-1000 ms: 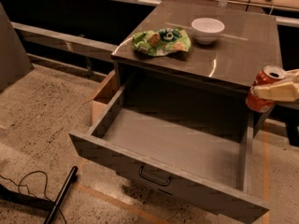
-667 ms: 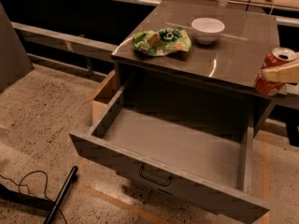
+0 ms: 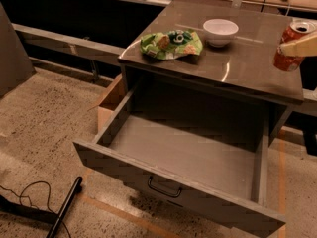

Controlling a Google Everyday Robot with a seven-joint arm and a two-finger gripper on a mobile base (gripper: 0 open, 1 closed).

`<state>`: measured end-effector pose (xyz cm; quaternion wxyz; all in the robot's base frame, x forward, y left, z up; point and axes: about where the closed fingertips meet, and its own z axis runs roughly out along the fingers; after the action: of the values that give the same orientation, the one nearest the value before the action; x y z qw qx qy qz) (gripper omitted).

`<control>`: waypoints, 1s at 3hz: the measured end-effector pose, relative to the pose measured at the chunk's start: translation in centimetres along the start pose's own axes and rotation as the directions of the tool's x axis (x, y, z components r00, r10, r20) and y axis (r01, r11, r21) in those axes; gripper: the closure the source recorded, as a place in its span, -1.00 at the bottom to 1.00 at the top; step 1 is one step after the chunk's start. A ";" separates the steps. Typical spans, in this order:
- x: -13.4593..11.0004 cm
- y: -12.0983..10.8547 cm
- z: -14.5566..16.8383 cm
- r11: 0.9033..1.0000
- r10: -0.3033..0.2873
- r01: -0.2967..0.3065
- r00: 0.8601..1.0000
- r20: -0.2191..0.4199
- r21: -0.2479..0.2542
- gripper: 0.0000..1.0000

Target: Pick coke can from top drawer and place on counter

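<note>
The coke can (image 3: 291, 44), red-orange with a silver top, hangs at the far right, just above the right edge of the glossy counter (image 3: 242, 71). My gripper (image 3: 293, 48) comes in from the right edge and is shut on the can; one pale finger (image 3: 302, 45) lies across its side. The top drawer (image 3: 183, 152) is pulled wide open below the counter, and its grey inside holds nothing I can see. Its dark bar handle (image 3: 163, 188) shows on the front panel.
A white bowl (image 3: 220, 30) and a crumpled green snack bag (image 3: 171, 43) sit on the counter, the bag at its front left. A cardboard box (image 3: 110, 104) stands left of the drawer. A black pole (image 3: 64, 211) and a cable (image 3: 25, 192) lie on the speckled floor.
The gripper has lifted the coke can up and slightly back, from beside the cabinet's right side to just above the counter's right edge.
</note>
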<state>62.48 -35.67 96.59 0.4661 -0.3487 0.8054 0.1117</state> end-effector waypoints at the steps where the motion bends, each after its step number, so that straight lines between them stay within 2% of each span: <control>1: -2.2 -1.5 2.1 1.000 -0.026 0.026 1.000 0.003 0.000 1.00; 2: -3.5 -2.4 4.6 0.999 -0.033 0.033 0.999 0.012 0.000 0.67; 3: -3.9 -3.3 7.3 1.000 -0.022 0.022 1.000 0.008 -0.004 0.21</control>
<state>70.85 -32.55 96.35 0.4699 -0.3580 0.7993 0.1098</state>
